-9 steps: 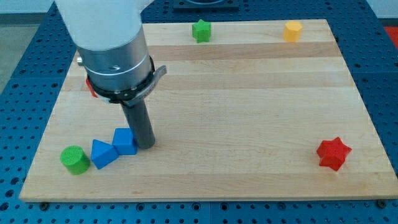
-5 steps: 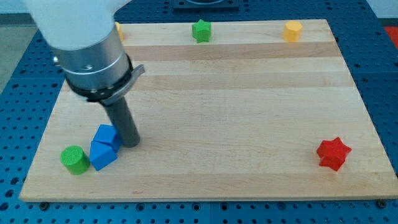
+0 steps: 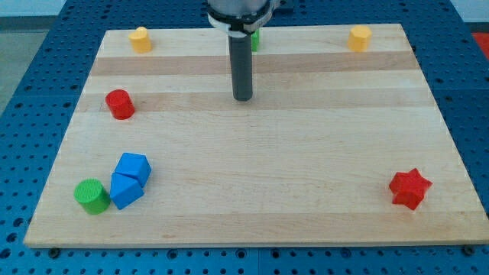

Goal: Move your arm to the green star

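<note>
My tip (image 3: 242,97) rests on the wooden board (image 3: 306,153) near the middle of its top edge. The green star (image 3: 254,38) lies just beyond it toward that edge, mostly hidden behind the rod. There are no jaws; the arm ends in a bare rod. A short push toward the top edge should reach it.

The green star (image 3: 254,38) is almost wholly hidden behind the dark rod, only a sliver showing at its right. The arm above the rod is cut off by the view's top edge.
</note>
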